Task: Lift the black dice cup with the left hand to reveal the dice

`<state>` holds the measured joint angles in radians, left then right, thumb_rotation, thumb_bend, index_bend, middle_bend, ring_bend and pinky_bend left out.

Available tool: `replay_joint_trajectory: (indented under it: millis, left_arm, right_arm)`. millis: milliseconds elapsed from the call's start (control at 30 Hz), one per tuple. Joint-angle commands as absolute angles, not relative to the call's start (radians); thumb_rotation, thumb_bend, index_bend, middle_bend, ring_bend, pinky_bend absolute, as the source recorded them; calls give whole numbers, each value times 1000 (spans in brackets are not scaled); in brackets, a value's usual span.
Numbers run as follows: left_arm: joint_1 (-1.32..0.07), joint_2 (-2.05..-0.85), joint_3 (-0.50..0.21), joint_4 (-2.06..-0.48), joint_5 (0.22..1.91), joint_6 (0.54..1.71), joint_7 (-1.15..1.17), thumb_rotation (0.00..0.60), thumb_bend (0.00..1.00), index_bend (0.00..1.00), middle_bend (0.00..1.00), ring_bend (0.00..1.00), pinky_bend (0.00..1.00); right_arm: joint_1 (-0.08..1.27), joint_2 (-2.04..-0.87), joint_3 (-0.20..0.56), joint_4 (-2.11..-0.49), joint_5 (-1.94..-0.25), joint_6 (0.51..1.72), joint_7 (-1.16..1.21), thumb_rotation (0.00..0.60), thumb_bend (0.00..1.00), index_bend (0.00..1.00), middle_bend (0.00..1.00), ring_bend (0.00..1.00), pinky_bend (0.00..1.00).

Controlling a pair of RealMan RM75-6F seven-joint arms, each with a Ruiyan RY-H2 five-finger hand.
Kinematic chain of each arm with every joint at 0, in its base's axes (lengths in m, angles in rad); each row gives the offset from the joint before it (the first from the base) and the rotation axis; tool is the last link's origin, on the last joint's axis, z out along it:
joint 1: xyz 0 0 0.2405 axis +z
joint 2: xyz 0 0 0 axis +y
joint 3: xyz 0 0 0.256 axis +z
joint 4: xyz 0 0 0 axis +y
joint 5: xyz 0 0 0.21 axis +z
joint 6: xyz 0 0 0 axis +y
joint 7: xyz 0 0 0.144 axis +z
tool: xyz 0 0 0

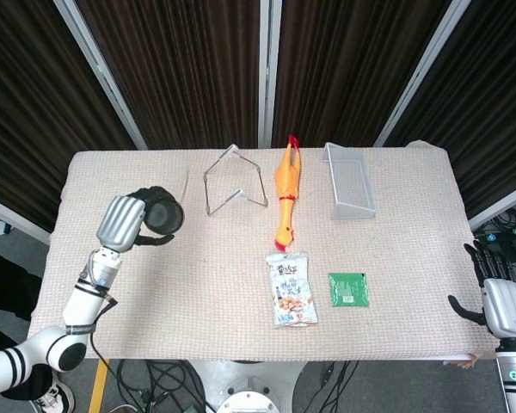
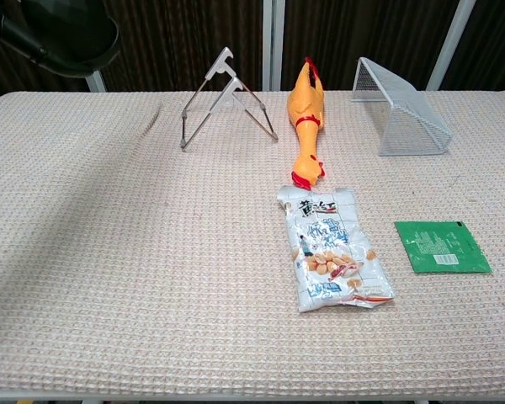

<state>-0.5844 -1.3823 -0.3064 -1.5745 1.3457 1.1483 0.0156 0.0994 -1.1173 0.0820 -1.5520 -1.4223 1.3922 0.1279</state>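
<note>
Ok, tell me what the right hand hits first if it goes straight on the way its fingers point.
The right hand hangs off the table's right edge, fingers toward the far side. The dark curtain wall and its pale frame show ahead, so it would likely hit those first, though depth is unclear.

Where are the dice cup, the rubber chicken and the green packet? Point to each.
dice cup point(image 1: 161, 212), head view, its dark side wall.
rubber chicken point(image 2: 305, 108), chest view, mid body.
green packet point(image 2: 440, 245), chest view, centre of its face.
</note>
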Motion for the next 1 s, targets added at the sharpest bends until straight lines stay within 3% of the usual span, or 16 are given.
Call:
replay_joint_trajectory:
  millis: [33,100,233,300,367,567,667,767,867,933,1000]
  left_arm:
    - [-602,-1355,-325,-1614,1332,1148,52,600,252,461,590,439,537]
    - [-600,-1355,-301,-1617,1312,1125,74,600,252,461,589,440,537]
    - [-605,-1391,-161,-1527,1222,932,115,600,252,462,582,439,537]
    - [-618,-1400,-134,-1489,1187,858,115,600,251,462,578,439,536]
    - [-628,-1400,-172,-1486,1178,886,102,600,251,462,575,438,535]
    - [-651,-1305,-381,-1645,1306,1208,179,600,254,465,566,437,526]
    - [-645,-1292,-424,-1713,1329,1308,229,600,254,466,564,436,523]
    - [-627,-1302,-341,-1710,1300,1251,257,600,253,466,563,436,523]
    - [-633,-1319,-198,-1630,1236,1060,301,600,254,467,555,436,524]
    - [-641,-1342,-156,-1581,1189,970,283,600,254,467,547,436,524]
    - [-649,-1353,-158,-1554,1173,947,263,600,254,467,541,436,524]
  right_arm:
    - [99,-1118,82,-1550,-1421,1392,129,600,163,0,0,0,0]
    - [99,-1121,81,-1545,-1420,1389,132,600,163,0,0,0,0]
    - [98,-1124,78,-1537,-1421,1384,143,600,162,0,0,0,0]
    - [96,-1122,79,-1536,-1423,1390,147,600,162,0,0,0,0]
    - [92,-1120,81,-1533,-1422,1398,152,600,162,0,0,0,0]
    - [91,-1125,81,-1519,-1419,1394,164,600,163,0,0,0,0]
    - [91,-1130,77,-1511,-1423,1391,169,600,162,0,0,0,0]
    - [91,-1132,77,-1504,-1423,1389,175,600,163,0,0,0,0]
    - [91,-1132,78,-1502,-1423,1389,178,600,163,0,0,0,0]
    - [90,-1132,78,-1501,-1423,1391,177,600,163,0,0,0,0]
    - [89,-1133,77,-1500,-1421,1391,175,600,163,0,0,0,0]
